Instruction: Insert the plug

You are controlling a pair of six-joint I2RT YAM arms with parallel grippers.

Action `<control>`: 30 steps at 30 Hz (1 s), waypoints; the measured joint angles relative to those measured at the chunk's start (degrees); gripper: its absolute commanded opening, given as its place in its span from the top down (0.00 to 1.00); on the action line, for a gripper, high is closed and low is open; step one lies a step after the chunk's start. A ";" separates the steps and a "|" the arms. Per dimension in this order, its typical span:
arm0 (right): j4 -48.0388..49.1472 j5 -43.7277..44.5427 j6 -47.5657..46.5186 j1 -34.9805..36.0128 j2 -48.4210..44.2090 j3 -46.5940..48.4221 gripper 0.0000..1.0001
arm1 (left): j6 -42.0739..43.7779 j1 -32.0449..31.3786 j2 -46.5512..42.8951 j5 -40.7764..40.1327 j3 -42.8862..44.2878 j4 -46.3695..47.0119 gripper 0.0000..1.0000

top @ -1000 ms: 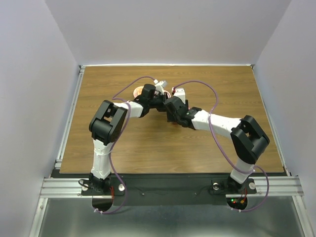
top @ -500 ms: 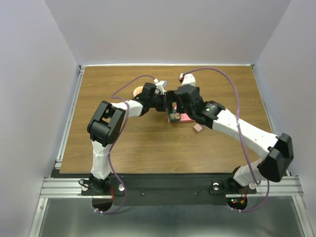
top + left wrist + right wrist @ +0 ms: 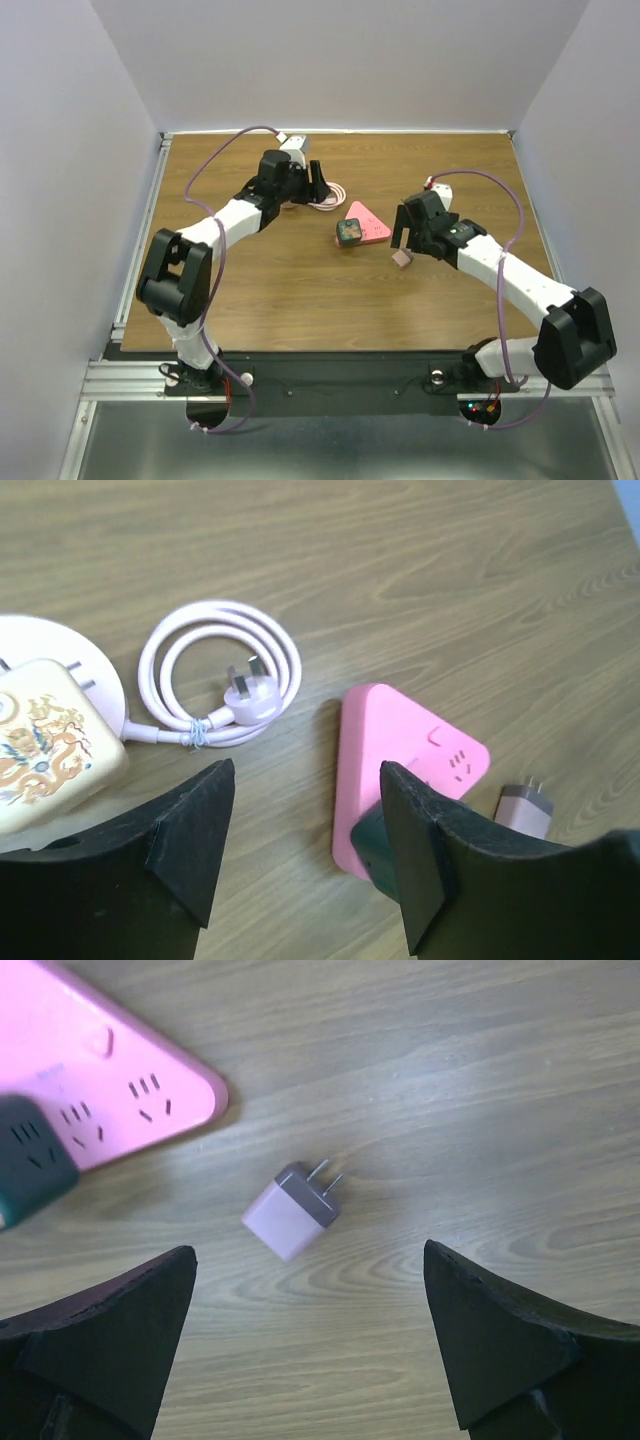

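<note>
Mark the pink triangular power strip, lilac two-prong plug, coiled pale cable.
pink triangular power strip (image 3: 120, 1060), right wrist view, top face.
lilac two-prong plug (image 3: 290, 1218), right wrist view, body.
coiled pale cable (image 3: 215, 618), left wrist view, top loop.

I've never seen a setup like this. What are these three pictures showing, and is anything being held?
Two robot arms are bolted to a wooden table, each ending in a two-finger gripper. The wide picture looks down from above; the other two come from wrist cameras, the dark shapes being fingers. On the table: a pink power strip with a dark green adapter on it, a lilac plug beside it, a coiled white cable, a cream charger. The left gripper and right gripper are open, holding nothing.
</note>
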 measured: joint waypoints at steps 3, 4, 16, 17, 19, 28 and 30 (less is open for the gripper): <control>0.20 -0.17 1.79 -2.03 -1.64 0.00 0.00 | 2.86 -2.69 -5.46 -3.56 -1.53 0.37 0.29; 0.31 -0.17 2.73 -2.75 -2.21 -0.09 0.00 | 4.02 -4.20 -6.86 -4.81 -1.88 0.70 0.29; 4.24 4.92 7.10 -14.47 -12.52 -3.41 0.00 | 19.30 -27.36 1.36 -4.37 3.67 -1.51 0.29; 4.98 5.09 7.08 -14.88 -13.38 -3.41 0.00 | 20.24 -27.91 4.02 -4.28 5.51 -2.69 0.29; 6.38 5.49 7.08 -15.30 -14.29 -3.32 0.00 | 21.53 -28.63 8.00 -4.35 8.76 -4.66 0.29; 9.09 4.96 7.04 -15.89 -14.51 -3.19 0.00 | 24.04 -30.27 20.92 -6.71 20.11 -12.70 0.21; 9.40 4.85 6.82 -15.89 -14.99 -3.19 0.00 | 24.30 -30.27 21.90 -6.73 21.38 -13.99 0.20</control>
